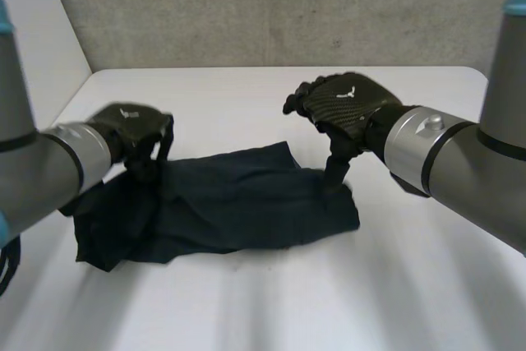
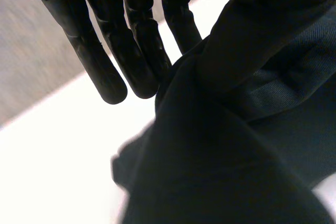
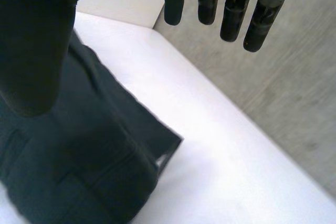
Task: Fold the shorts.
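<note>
Dark shorts [image 1: 222, 203] on white table [image 1: 263, 302], a rumpled band, folding judged barely begun | left hand [image 1: 131, 131]: straight fingers [image 2: 105, 72] pinch one end against thumb | right hand [image 1: 349, 104]: fingers spread, other end under its thumb

Black left hand [image 1: 131, 125] & right hand [image 1: 345, 108], white logos [image 1: 345, 94], grey arms [image 1: 460, 162].

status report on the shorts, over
Left hand pinching dark navy cloth shorts at left end. Right hand open, thumb pressing right end. Shorts lie rumpled on white table.
</note>
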Controlling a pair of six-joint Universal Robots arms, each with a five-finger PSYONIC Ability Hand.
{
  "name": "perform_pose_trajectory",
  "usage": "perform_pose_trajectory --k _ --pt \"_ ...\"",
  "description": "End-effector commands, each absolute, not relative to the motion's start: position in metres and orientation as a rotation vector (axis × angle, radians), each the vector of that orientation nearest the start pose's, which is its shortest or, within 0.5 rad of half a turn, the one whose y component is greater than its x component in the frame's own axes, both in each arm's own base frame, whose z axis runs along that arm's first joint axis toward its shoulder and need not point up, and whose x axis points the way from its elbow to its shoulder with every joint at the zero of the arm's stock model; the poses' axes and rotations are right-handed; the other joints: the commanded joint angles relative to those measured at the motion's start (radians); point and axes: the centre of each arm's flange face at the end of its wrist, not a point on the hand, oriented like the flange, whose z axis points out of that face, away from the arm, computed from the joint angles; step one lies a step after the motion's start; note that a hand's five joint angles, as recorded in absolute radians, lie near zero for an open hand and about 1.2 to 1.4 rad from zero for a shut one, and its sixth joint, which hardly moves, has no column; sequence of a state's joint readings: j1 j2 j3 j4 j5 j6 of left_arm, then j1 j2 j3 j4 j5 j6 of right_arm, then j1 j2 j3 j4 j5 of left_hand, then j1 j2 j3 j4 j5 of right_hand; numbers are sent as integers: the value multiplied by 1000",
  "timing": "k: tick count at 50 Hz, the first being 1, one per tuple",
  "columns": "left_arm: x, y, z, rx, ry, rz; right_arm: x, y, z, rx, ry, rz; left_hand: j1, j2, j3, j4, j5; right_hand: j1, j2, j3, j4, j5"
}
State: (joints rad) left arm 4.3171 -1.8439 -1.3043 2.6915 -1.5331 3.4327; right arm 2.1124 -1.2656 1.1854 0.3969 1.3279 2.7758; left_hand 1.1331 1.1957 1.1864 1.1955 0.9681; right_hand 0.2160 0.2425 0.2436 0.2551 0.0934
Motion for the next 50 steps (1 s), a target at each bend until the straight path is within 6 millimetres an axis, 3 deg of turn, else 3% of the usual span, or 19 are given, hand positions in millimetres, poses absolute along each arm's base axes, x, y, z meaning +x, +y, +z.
perform_pose_trajectory --k 1,5,6,16,17,19,20,21,24,28,32,33,35,36,37,40,41,46,50 --pt "-251 -252 241 970 2641 -1583 302 -241 294 -992 2041 -1585 263 201 210 201 254 -42 -68 -69 -81 -93" --pt "-250 -250 240 968 2641 -1580 303 -242 278 -977 2075 -1480 263 201 210 201 254 -42 -68 -69 -81 -93" --pt "-250 -250 241 962 2639 -1583 305 -243 258 -984 2118 -1385 263 201 210 201 254 -42 -68 -69 -81 -93" --pt "-246 -241 235 968 2656 -1556 321 -245 182 -1021 2242 -1122 263 201 210 201 254 -42 -68 -69 -81 -93" --pt "-246 -240 234 969 2659 -1550 325 -249 176 -1032 2245 -1121 263 201 210 201 254 -3 -30 -31 -42 -55" --pt "-245 -238 231 968 2664 -1538 328 -254 174 -1035 2244 -1129 263 201 210 201 254 377 351 350 338 325" --pt "-244 -237 229 969 2665 -1536 329 -256 175 -1033 2237 -1147 263 201 210 201 254 656 629 628 617 604" --pt "-244 -237 226 979 2656 -1537 331 -262 183 -1032 2211 -1202 263 201 210 201 254 1175 1149 1147 1136 1123" --pt "-245 -239 223 983 2630 -1569 337 -274 202 -1033 2132 -1338 263 201 210 201 254 1180 1154 1153 1141 1128" --pt "-251 -258 237 967 2494 -1755 345 -294 245 -1029 1945 -1643 263 201 210 201 254 1180 1154 1153 1141 1128" --pt "-263 -293 295 837 2168 -2150 349 -315 301 -927 1670 -2077 263 201 210 201 254 1180 1154 1153 1141 1128" --pt "-269 -300 325 758 2009 -2315 349 -317 332 -861 1524 -2266 263 201 210 201 254 1180 1154 1153 1141 1128" --pt "-273 -307 362 649 1821 -2497 345 -317 363 -786 1372 -2438 263 201 210 201 254 1180 1154 1153 1141 1128" --pt "-274 -306 380 596 1733 -2584 341 -314 386 -704 1233 -2560 263 201 210 201 254 1180 1154 1153 1141 1128" --pt "-276 -298 419 504 1535 -2745 337 -315 394 -667 1170 -2616 263 201 210 201 254 1180 1154 1153 1141 1128" --pt "-272 -276 470 381 1248 -2936 328 -305 424 -542 959 -2739 263 201 210 201 254 1180 1154 1153 1141 1128" --pt "-273 -271 477 367 1200 -2969 328 -302 426 -538 941 -2745 263 201 210 201 254 1180 1154 1153 1141 1128" --pt "-282 -260 461 427 1275 -2966 325 -296 412 -606 1074 -2686 263 201 210 201 254 1180 1154 1153 1141 1128" --pt "-288 -263 411 580 1494 -2840 322 -296 371 -713 1317 -2556 263 201 210 201 254 1180 1154 1153 1141 1128"
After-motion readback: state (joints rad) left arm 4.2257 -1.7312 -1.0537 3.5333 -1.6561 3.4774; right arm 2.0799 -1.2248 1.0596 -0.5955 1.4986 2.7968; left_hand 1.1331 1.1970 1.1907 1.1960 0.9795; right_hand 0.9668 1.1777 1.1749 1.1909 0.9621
